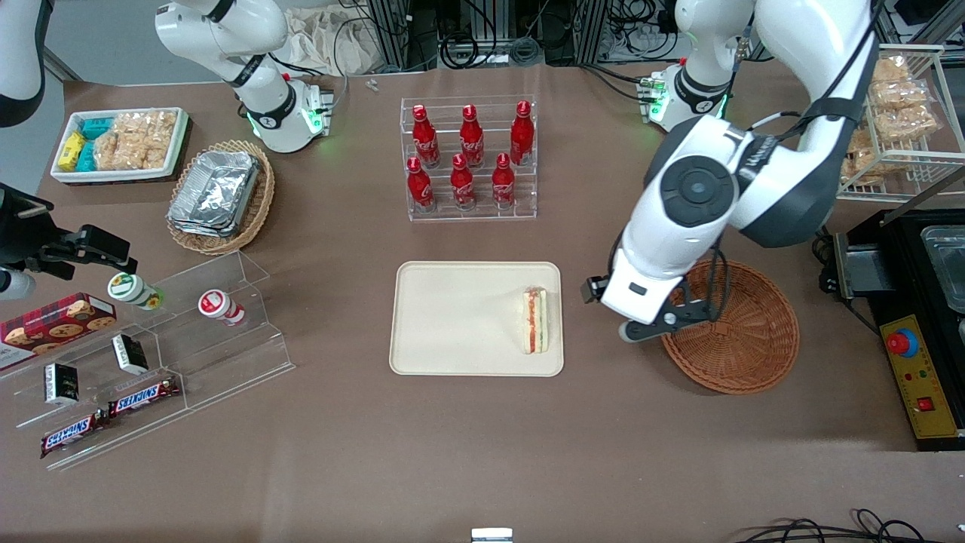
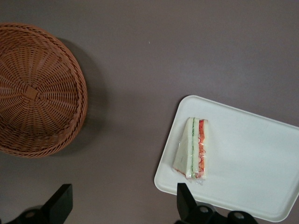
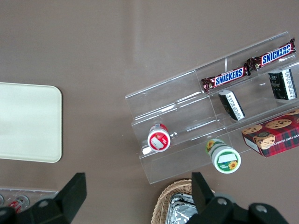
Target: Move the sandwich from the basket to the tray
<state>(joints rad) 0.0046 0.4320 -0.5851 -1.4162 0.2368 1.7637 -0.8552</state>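
The sandwich (image 1: pixel 536 320), a white bread wedge with red and green filling, lies on the cream tray (image 1: pixel 460 317) near the tray's edge toward the working arm. It also shows in the left wrist view (image 2: pixel 193 148) on the tray (image 2: pixel 247 168). The reddish-brown wicker basket (image 1: pixel 742 339) stands empty beside the tray; it shows in the wrist view too (image 2: pixel 35 91). My left gripper (image 1: pixel 663 323) hangs open and empty above the table between tray and basket. Its fingertips (image 2: pixel 184 198) stand wide apart with only bare table between them.
A clear rack of red cola bottles (image 1: pixel 469 158) stands farther from the camera than the tray. A tan basket of foil containers (image 1: pixel 219 196), a white snack tray (image 1: pixel 117 143) and an acrylic stand with Snickers bars (image 1: pixel 143 396) lie toward the parked arm's end. A black control box (image 1: pixel 916 377) sits beside the wicker basket.
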